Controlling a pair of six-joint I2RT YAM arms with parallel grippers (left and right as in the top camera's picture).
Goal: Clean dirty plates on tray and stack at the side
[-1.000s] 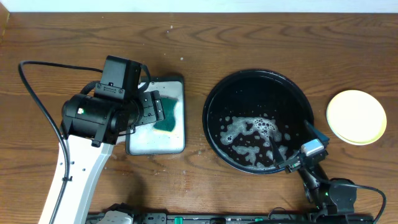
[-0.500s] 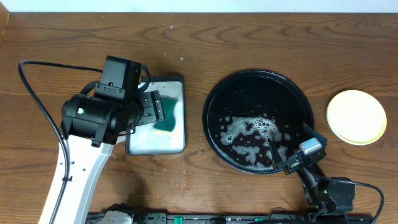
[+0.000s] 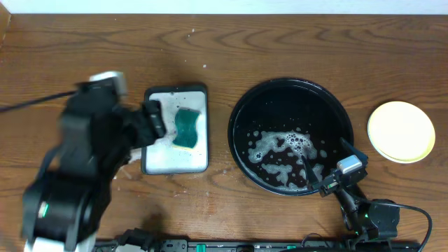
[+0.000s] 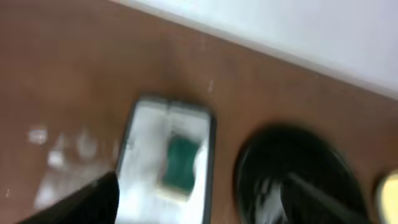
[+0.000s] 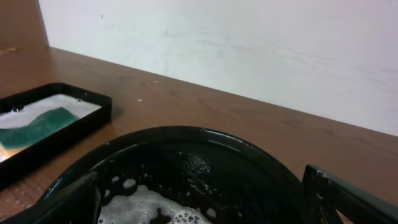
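One plate, yellow, shows from above. It lies on the table outside the tray, off to the right of the right gripper and well apart from it. Whether the two green plates sit beneath it I cannot tell. No plate is on the tray, so the job looks all but done.

The tray is directly under the right gripper, which hangs over its near right rim with its fingers spread wide and nothing between them. Suds pool on the tray floor just ahead of those fingers.

The left gripper is badly blurred. It looks spread and empty at the left edge of the dish. The sponge lies in the dish just beyond the gripper, apart from it.

Risks from here:
- The right fingers are well above the tray rim, but a careless move down could catch the rim, shove the tray and slop suds onto the wood.
- The left arm's blur suggests speed. Were it to come down this fast, a finger could clip the dish and tip soapy water out.
- If the plates are stacked wet, a nudge to that side could slide them apart.
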